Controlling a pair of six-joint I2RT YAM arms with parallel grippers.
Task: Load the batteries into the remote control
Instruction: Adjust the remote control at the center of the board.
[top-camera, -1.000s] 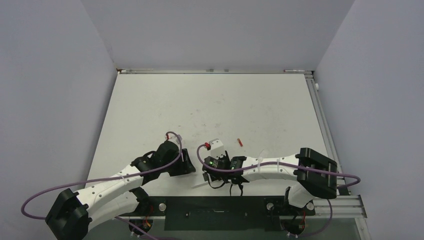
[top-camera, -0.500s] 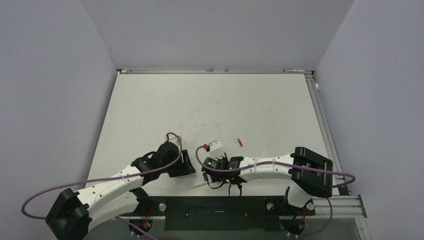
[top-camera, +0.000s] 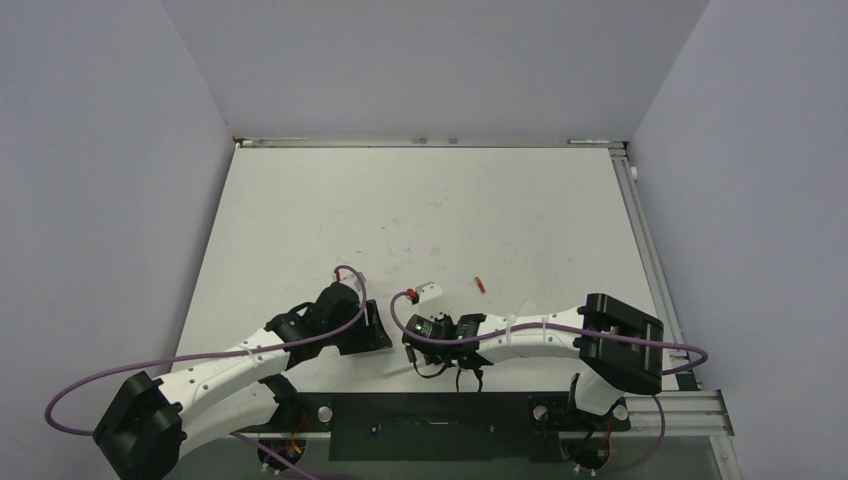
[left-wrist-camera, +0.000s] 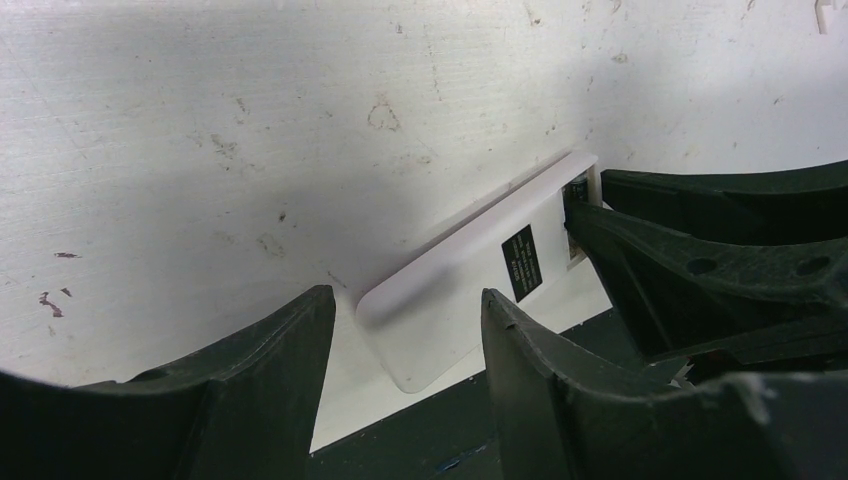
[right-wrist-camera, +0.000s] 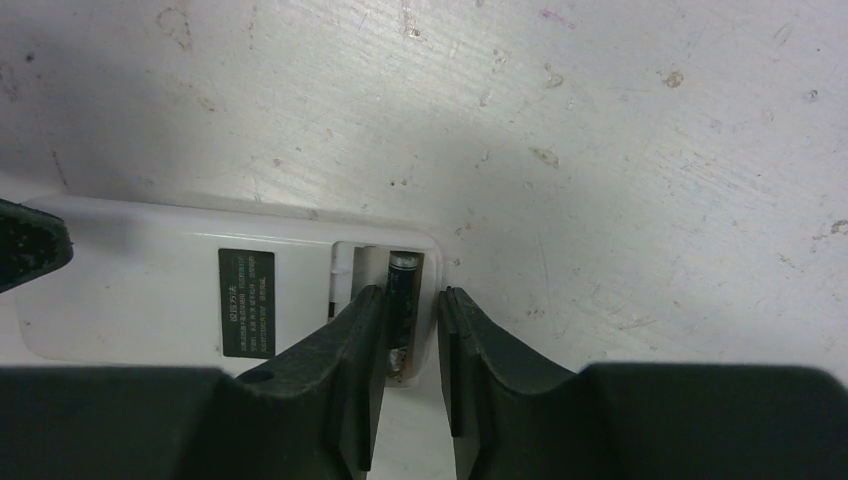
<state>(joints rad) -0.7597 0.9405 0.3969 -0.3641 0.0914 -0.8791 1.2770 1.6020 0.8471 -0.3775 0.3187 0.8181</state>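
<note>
Well, the white table (top-camera: 420, 200) takes up most of what I can see, scuffed and stained all over. The left arm (top-camera: 220, 365) and the right arm (top-camera: 540, 335) both reach in low toward the middle of the near edge, their ends close together.

The left gripper (left-wrist-camera: 405, 300) has its jaws standing apart with one end of the remote control (left-wrist-camera: 470, 270) lying between them. Whether they press on it I cannot tell. The right gripper (right-wrist-camera: 410, 292) hangs over the other end with its fingers drawn close, only a narrow gap left.

That remote lies flat on the table near the front edge, plain white back up, with a small black label (right-wrist-camera: 246, 302) on it and its battery bay uncovered. One slim dark battery (right-wrist-camera: 401, 285) sits in the bay, running in between the right fingers; whether they pinch it I cannot tell. A small red battery (top-camera: 480, 284) lies on the table beyond the right arm.
</note>
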